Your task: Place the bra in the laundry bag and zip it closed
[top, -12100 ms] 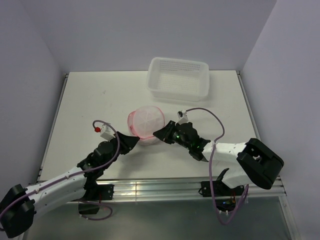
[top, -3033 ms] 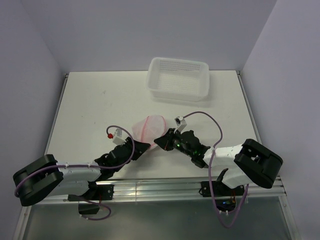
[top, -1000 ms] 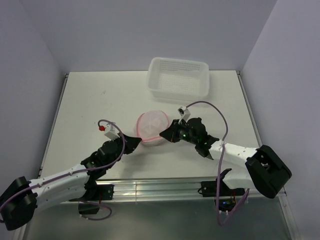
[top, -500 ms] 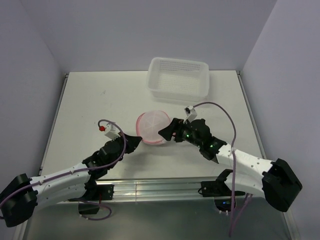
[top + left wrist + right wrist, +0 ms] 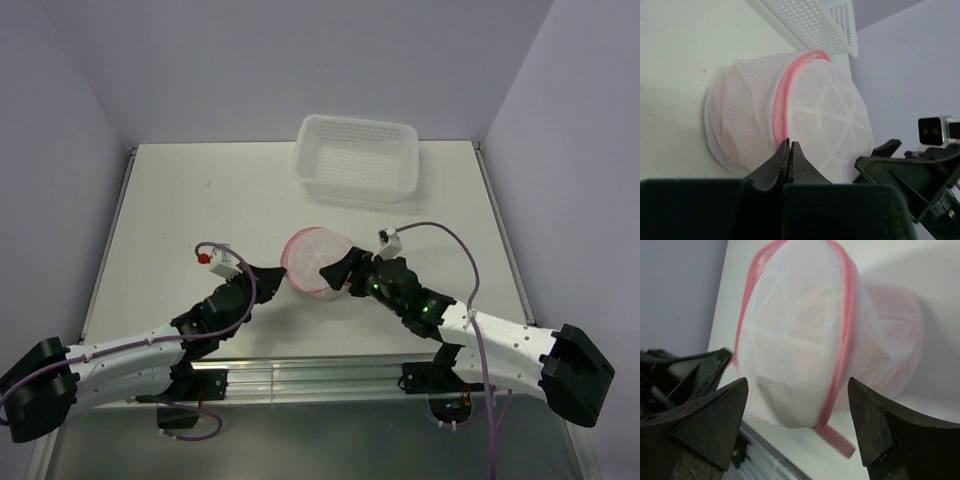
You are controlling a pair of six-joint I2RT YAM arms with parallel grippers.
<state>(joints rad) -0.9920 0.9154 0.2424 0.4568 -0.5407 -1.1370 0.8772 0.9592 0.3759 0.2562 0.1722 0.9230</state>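
Pale lilac walls close around a white counter (image 5: 200, 200), and a white perforated basket (image 5: 357, 157) stands at the upper middle of the top view. Just below the middle of that view sits the laundry bag (image 5: 318, 262), with its round mesh face up and its pink zipper rim running around that face. A pale pink mass shows through the mesh in the left wrist view; it is probably the bra (image 5: 735, 120), but the mesh blurs it too much to be sure.

From the lower left corner the left arm reaches low and almost flat along the counter, pointing up and to the right. Its left gripper (image 5: 788, 150) has the fingers pressed together, pinching the pink rim at the left edge of the bag.

From the lower right corner the right arm stretches low toward the middle, its wrist a little raised. The right gripper (image 5: 797, 385) is spread wide, with the bag in front of the two fingers and apart from both.
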